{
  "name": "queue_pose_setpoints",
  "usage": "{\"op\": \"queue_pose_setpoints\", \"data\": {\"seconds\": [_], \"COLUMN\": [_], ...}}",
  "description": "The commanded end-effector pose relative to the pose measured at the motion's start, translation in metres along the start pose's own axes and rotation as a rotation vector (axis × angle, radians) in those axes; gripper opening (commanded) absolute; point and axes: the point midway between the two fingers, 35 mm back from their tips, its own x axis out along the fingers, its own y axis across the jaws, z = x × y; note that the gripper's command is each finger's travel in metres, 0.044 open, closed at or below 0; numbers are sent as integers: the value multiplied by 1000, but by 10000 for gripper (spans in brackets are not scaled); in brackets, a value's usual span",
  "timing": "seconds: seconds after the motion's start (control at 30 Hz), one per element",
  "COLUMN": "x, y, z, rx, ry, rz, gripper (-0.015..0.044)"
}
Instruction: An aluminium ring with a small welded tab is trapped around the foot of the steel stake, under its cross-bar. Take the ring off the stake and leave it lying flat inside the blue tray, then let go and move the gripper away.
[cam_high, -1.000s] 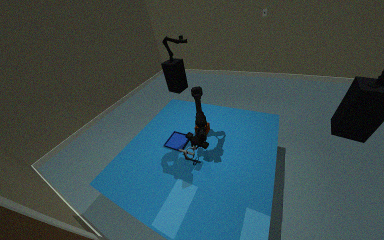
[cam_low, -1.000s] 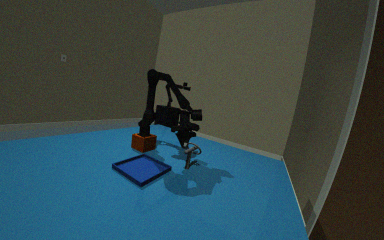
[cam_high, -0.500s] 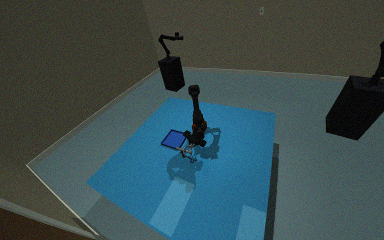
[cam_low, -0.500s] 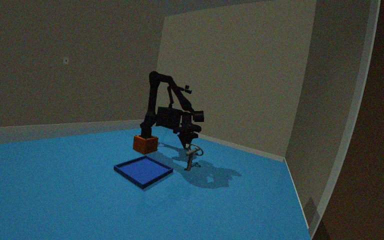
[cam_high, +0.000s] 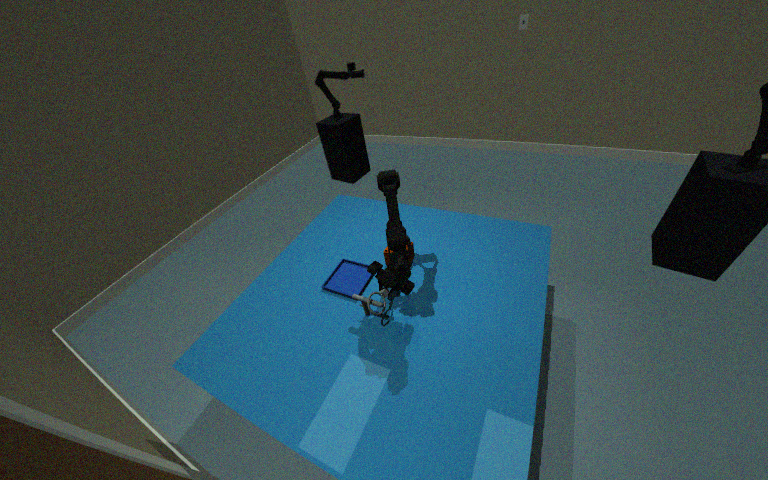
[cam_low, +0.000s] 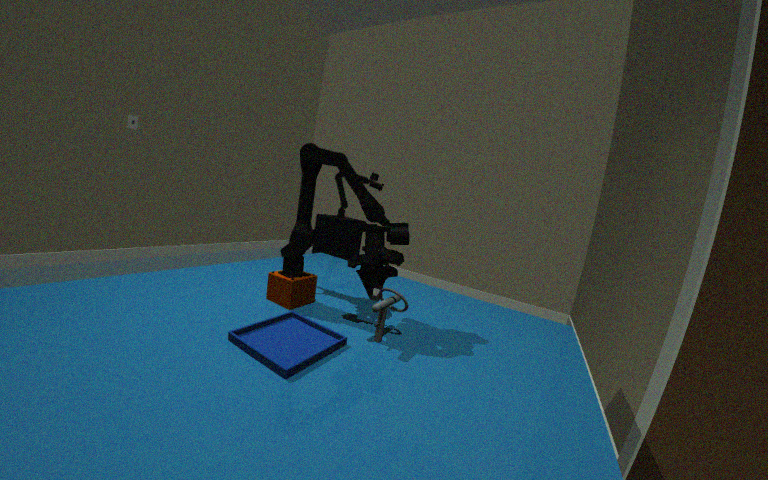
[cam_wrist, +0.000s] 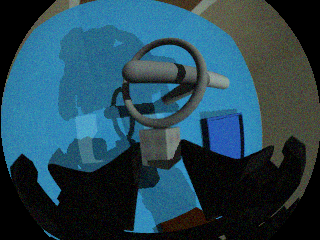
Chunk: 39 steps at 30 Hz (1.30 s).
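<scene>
Claw of mine is clamped on the ring's small tab. In the wrist view, the ring stands tilted in the upper middle, passing in front of the bar at its right and behind it at its left. It's up at the top of the stake, outside the blue tray, which sits right of centre in that view.
</scene>
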Motion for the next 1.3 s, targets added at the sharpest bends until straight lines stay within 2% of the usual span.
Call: {"op": "queue_pose_setpoints", "data": {"seconds": [0.0, 1.27], "x": [-3, -7], "y": [2, 14], "z": [4, 4], "rx": [6, 6], "ry": [-11, -11], "rz": [0, 1], "gripper": [0, 0]}}
